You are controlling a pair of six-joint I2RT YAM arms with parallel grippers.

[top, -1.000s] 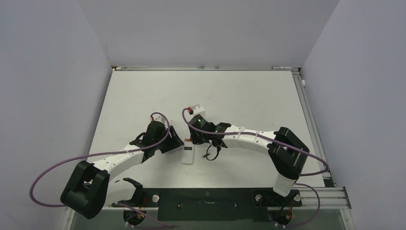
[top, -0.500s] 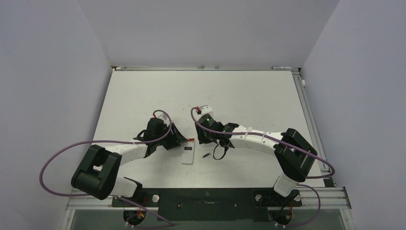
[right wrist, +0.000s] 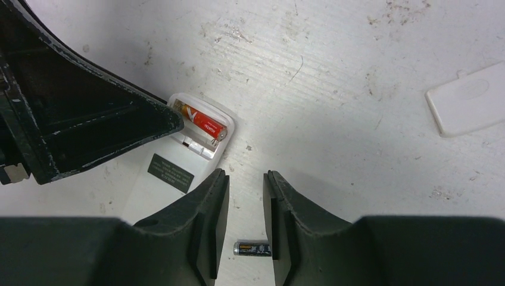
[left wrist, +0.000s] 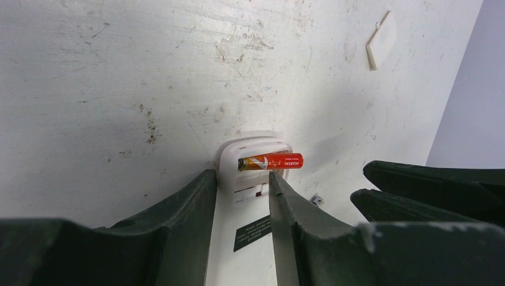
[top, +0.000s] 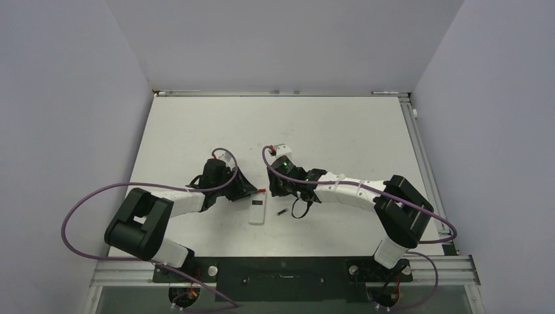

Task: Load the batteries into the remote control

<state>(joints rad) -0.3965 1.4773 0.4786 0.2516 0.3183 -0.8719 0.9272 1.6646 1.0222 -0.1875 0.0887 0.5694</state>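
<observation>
**1. Left side.** The left fingers (left wrist: pixel 184 220) stand apart astride the remote control (left wrist: pixel 235 208), one along each long side, tips level with the battery recess. Whether they press on the casing cannot be told. The remote control lies back-up on the counter (left wrist: pixel 119 71), near its middle, long axis running from near to far. The left arm is the nearer to it.

**2. Recess.** The red battery (left wrist: pixel 271 161) lies crosswise in the recess at the far end of the remote control. In the left wrist view, one end reaches over the right-hand rim. It is judged not fully seated.

**3. Right side.** The dark battery (right wrist: pixel 250 248) lies loose on the counter just right of the remote control. It shows in the gap between the right fingers (right wrist: pixel 202 232), one end hidden behind a finger. These fingers are apart by a narrow gap and clamp nothing. The battery's long axis spans the gap, so closing would bear on its ends; a wrist turn is advisable first. The right arm is the nearer.

**4. Clearance.** Both wrists crowd the remote control, so room between them is tight. A flat white cover (right wrist: pixel 467 107) lies well apart. Open room lies toward the far edge.
</observation>
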